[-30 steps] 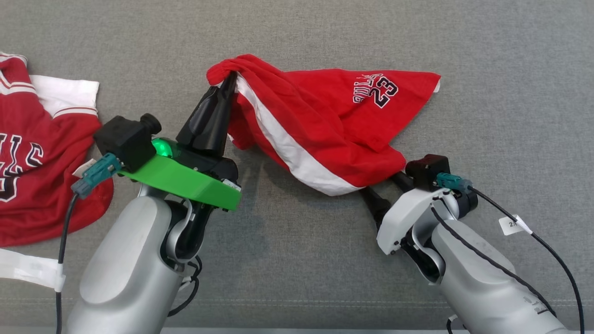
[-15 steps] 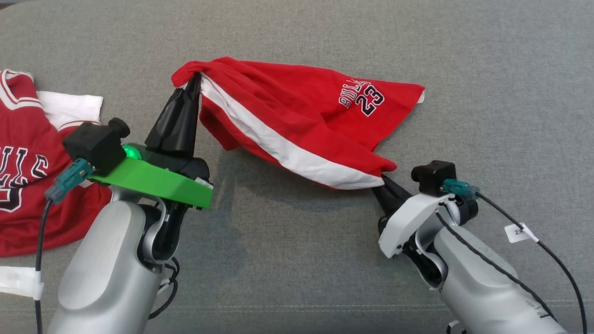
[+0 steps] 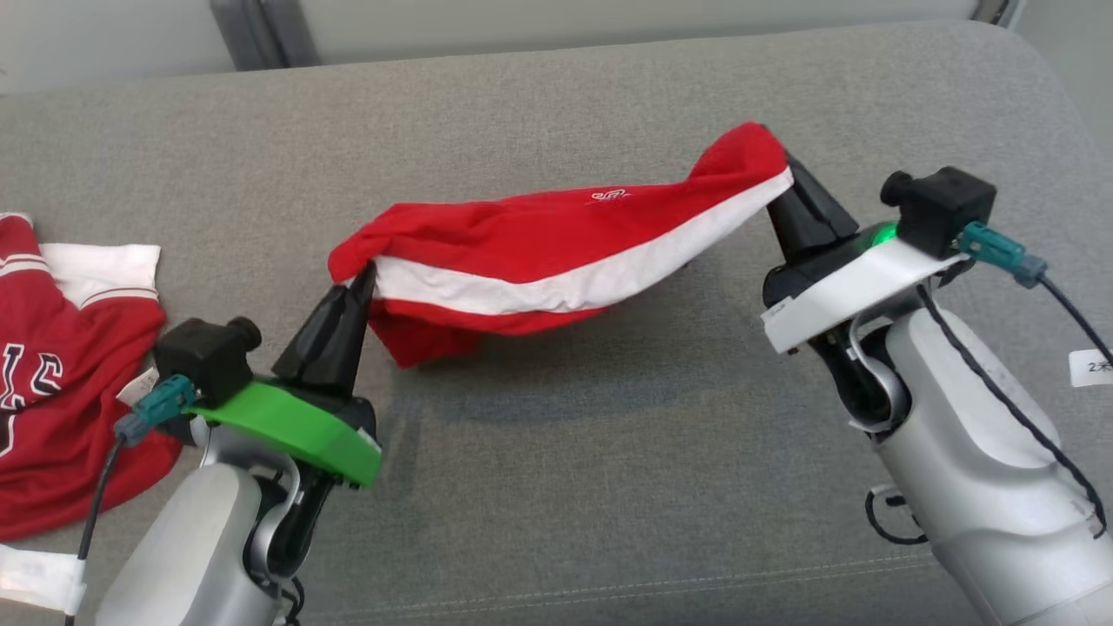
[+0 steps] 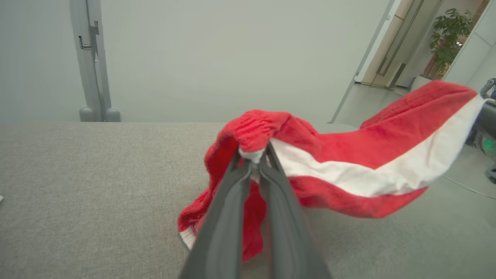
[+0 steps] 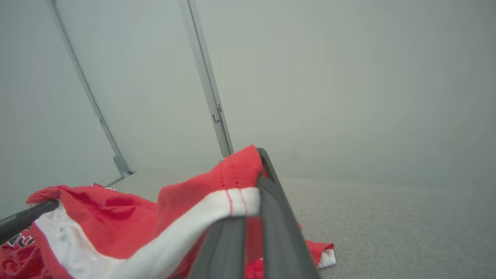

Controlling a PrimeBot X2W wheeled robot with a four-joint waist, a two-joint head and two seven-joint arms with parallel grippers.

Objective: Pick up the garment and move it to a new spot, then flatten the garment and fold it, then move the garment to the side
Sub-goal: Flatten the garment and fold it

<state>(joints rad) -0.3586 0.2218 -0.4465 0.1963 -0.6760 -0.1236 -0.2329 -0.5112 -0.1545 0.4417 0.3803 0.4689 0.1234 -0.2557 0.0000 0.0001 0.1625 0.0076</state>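
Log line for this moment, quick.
left tool: shut on shorts | right tool: shut on shorts | shorts: stretched between tools above couch

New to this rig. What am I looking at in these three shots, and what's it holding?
A two-armed robot over a grey fabric couch. The head view looks down from its head; each wrist view looks along one gripper's dark fingers. The left gripper and right gripper each pinch one end of the red shorts with a white side stripe, stretched between them and mostly lifted off the couch. A red-and-white jersey lies at the left.
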